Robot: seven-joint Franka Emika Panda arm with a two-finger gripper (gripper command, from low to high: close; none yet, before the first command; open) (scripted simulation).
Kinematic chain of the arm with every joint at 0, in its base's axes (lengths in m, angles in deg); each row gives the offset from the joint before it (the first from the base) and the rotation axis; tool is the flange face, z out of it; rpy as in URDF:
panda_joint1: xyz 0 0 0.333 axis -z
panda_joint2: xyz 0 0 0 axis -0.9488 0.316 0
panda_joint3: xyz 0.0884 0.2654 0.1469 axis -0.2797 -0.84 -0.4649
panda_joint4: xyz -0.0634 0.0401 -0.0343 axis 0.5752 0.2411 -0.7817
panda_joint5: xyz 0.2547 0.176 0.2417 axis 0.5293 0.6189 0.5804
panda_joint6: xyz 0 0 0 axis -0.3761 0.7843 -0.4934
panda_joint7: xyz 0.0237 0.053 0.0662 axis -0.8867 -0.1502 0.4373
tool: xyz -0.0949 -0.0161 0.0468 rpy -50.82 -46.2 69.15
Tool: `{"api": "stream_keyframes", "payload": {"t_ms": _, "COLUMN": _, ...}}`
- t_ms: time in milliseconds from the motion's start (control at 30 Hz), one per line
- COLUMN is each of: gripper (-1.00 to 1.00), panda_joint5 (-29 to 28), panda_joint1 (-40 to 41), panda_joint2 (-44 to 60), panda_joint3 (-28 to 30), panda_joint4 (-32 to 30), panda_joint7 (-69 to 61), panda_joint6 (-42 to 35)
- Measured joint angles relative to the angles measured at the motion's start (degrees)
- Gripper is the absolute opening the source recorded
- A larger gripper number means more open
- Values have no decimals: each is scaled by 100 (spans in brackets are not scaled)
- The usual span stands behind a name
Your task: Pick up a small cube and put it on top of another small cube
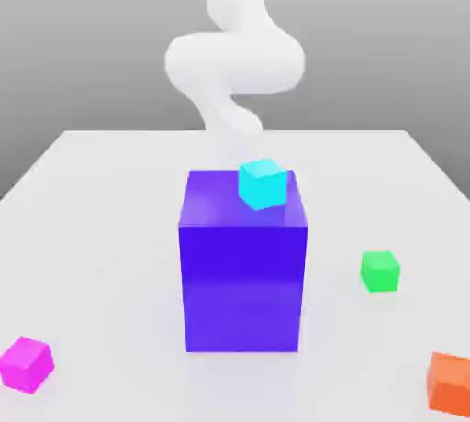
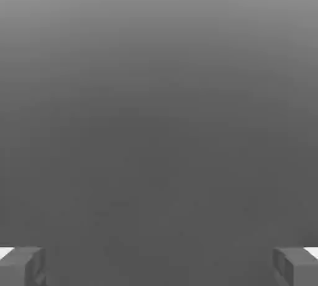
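So, nearest the camera in the exterior view: the magenta cube (image 1: 26, 364) I'm meant to grab sits down at about 7 o'clock on the desk (image 1: 110, 255), well apart from everything else and nowhere near my pincer (image 2: 159, 266). Over at 5 o'clock is an orange cube (image 1: 450, 382), cut off by the frame edge, so I only get part of it. Not my problem anyway, I reckon it's a decoy.

A bit further back at roughly 3 o'clock is the green cube (image 1: 379, 271), my drop-off spot. It sits flat on the desk with open space all round, which I'd guess makes stacking easy enough once I get there.

Dead centre is the big blue-violet block (image 1: 243, 264), with a cyan cube (image 1: 263, 183) on its top toward the far right corner, looking a little skewed. The block hides whatever desk lies right behind it.

Farthest back, around 12 o'clock, my white arm (image 1: 234, 62) curls up; its lower end is hazy and drops behind the block. In the hand view my fingertips (image 2: 22, 266) are spread wide, nothing between them, just flat grey ahead. Nothing's picked up yet.
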Motion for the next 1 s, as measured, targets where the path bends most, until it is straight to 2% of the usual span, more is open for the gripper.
{"api": "stream_keyframes", "payload": {"t_ms": 533, "gripper": 0, "panda_joint5": 1161, "panda_joint1": 3, "panda_joint2": 3356, "panda_joint3": 1592, "panda_joint4": -140, "panda_joint7": -1606, "panda_joint6": 987}}
{"api": "stream_keyframes", "payload": {"t_ms": 733, "gripper": 0, "panda_joint5": 1561, "panda_joint1": 464, "panda_joint2": 4595, "panda_joint3": 1775, "panda_joint4": -193, "panda_joint7": -2180, "panda_joint6": 1357}}
{"api": "stream_keyframes", "payload": {"t_ms": 1000, "gripper": 0, "panda_joint5": 1694, "panda_joint1": 1011, "panda_joint2": 6138, "panda_joint3": 1917, "panda_joint4": -247, "panda_joint7": -2634, "panda_joint6": 1990}}
